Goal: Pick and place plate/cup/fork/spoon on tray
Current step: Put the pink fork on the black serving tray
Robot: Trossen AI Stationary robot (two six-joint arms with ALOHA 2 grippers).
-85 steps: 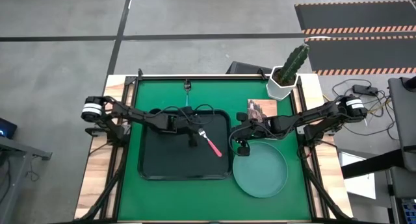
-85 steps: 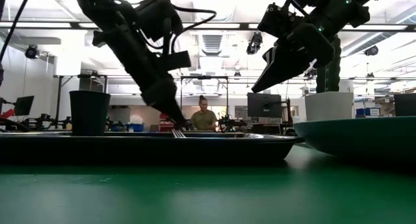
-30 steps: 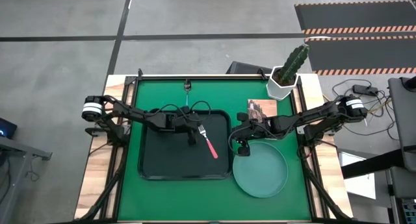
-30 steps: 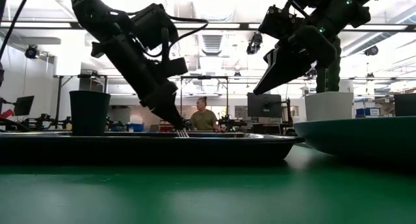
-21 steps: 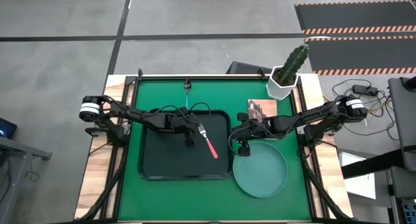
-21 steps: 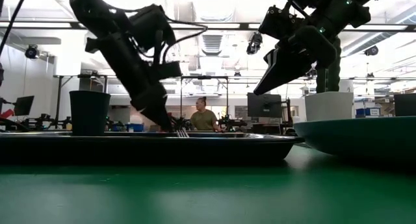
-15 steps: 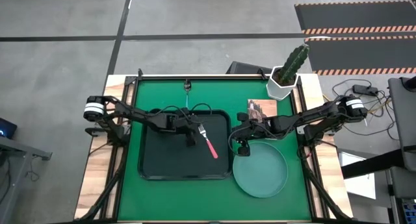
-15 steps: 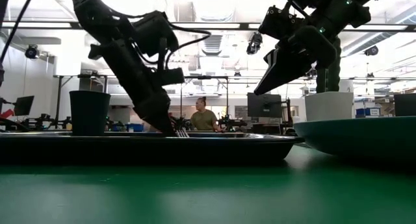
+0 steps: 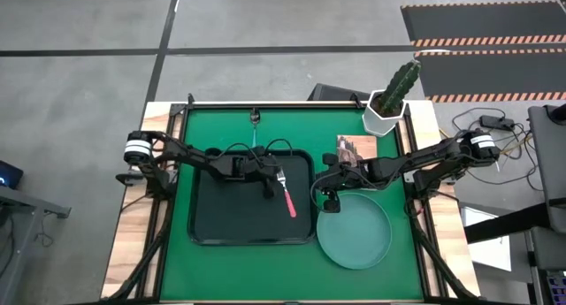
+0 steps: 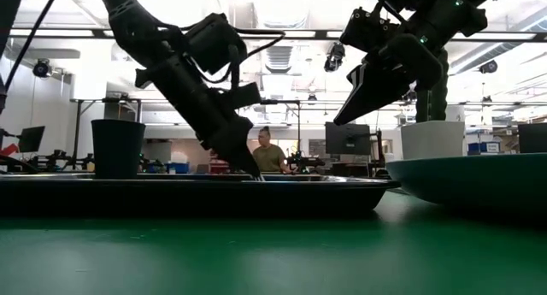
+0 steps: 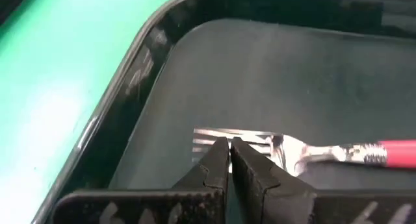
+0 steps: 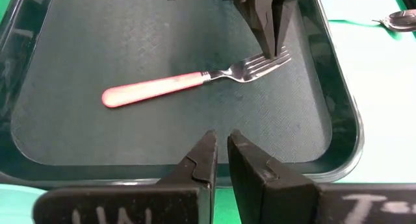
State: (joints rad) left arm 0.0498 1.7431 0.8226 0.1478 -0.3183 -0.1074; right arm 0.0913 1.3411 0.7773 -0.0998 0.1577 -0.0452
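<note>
The black tray [image 9: 221, 218] lies on the green mat. The pink-handled fork [image 9: 286, 197] lies in the tray's right part, tines toward the far edge. My left gripper [image 9: 271, 188] is shut, with its tips at the fork's tines [image 11: 273, 145]. My right gripper [image 9: 327, 202] is shut and empty, raised above the gap between the tray and the teal plate [image 9: 354, 230], which rests on the mat right of the tray. The dark cup [image 10: 117, 148] stands at the tray's left in the low view. The spoon [image 9: 255, 119] lies on the mat beyond the tray. My left gripper sets its shut fingertips [image 12: 270, 36] down on the fork's tines [image 12: 278, 57], near their free ends. The fingers come from above, slanting down from the table's left. The fork lies flat on the tray floor.
A white pot with a cactus [image 9: 386, 110] stands at the far right corner, and a brown card [image 9: 356, 148] lies near it. The tray's raised rim [image 12: 338, 120] runs between the fork and my right gripper. A person [image 10: 267, 154] shows far behind the table.
My left gripper, still shut, has swung a little left and then gone toward the table's right, ending low at the fork's tines. The fork's tine end has shifted slightly to the right while its handle end has stayed about where it was.
</note>
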